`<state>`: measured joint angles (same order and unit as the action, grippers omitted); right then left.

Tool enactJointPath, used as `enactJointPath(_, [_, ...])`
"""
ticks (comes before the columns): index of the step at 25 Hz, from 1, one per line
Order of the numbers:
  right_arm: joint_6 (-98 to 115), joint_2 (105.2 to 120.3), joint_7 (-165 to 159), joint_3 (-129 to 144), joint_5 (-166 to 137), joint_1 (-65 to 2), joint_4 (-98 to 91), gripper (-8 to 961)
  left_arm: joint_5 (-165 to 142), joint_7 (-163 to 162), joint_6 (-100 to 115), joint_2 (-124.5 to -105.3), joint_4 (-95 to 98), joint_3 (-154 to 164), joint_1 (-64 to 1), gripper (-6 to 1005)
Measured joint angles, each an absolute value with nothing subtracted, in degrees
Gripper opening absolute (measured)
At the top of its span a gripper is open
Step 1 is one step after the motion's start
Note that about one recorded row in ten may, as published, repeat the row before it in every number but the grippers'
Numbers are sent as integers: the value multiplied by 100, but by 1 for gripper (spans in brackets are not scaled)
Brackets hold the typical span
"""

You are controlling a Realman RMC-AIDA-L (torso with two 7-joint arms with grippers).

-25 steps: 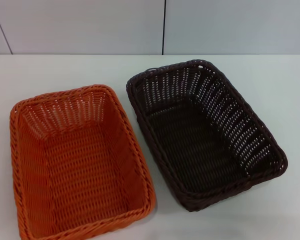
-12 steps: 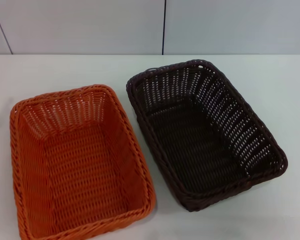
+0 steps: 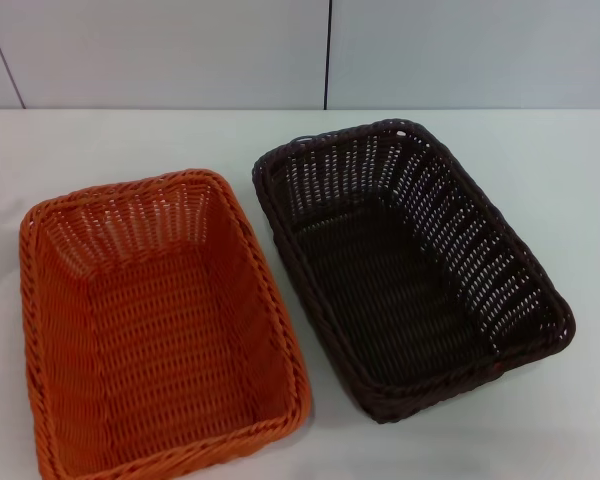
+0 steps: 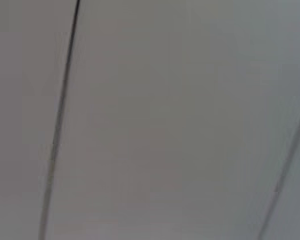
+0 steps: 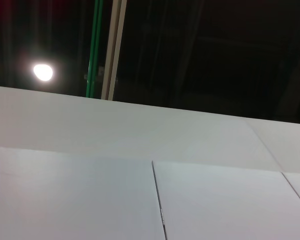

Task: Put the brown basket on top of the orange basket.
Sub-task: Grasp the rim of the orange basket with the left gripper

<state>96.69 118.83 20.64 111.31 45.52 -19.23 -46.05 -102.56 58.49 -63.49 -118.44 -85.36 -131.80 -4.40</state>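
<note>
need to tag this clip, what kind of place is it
Probably a lab or test bench: a plain white table against white wall panels, holding only an orange basket and a brown basket; a dark ceiling with a lamp.

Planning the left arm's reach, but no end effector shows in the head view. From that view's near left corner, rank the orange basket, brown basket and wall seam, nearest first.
1. Orange basket, at the near left, beside that corner.
2. Brown basket, right of centre, farther back.
3. Wall seam, behind the table, farthest.
</note>
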Motion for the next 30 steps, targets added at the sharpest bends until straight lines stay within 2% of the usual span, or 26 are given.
enactJointPath(4, [9667, 11877, 2062, 11128, 4552, -1946, -4604, 676, -10591, 5591, -5958, -11847, -8815, -12831, -299, 712])
enactJointPath(5, [9667, 11875, 2061, 11126, 4550, -1955, -4605, 676, -11294, 5138, -4967, -11848, -9325, -12052, 27, 712])
enactJointPath(11, [9667, 11873, 2060, 11116, 4549, -1961, -4610, 676, -11927, 4830, -4110, -11848, -9584, -11464, 247, 711])
enactJointPath(12, [9666, 11874, 2059, 11117, 4548, -1961, -4610, 676, -12325, 4645, -3087, -11847, -9667, -10917, 438, 711])
enactJointPath(14, [9668, 11873, 2060, 11116, 4547, -1961, -4608, 676, -12339, 4662, -2732, -11847, -9653, -10762, 496, 711])
enactJointPath(15, [9668, 11873, 2061, 11113, 4545, -1960, -4606, 676, -12515, 4709, -1830, -11841, -9608, -10310, 649, 711])
enactJointPath(21, [9668, 11873, 2061, 11102, 4544, -1960, -4605, 676, -12723, 4610, 388, -11834, -8991, -9352, 756, 711])
enactJointPath(30, [9668, 11865, 2060, 11082, 4544, -1977, -4606, 676, -12788, 2499, 1629, -11799, -8100, -8979, 517, 710])
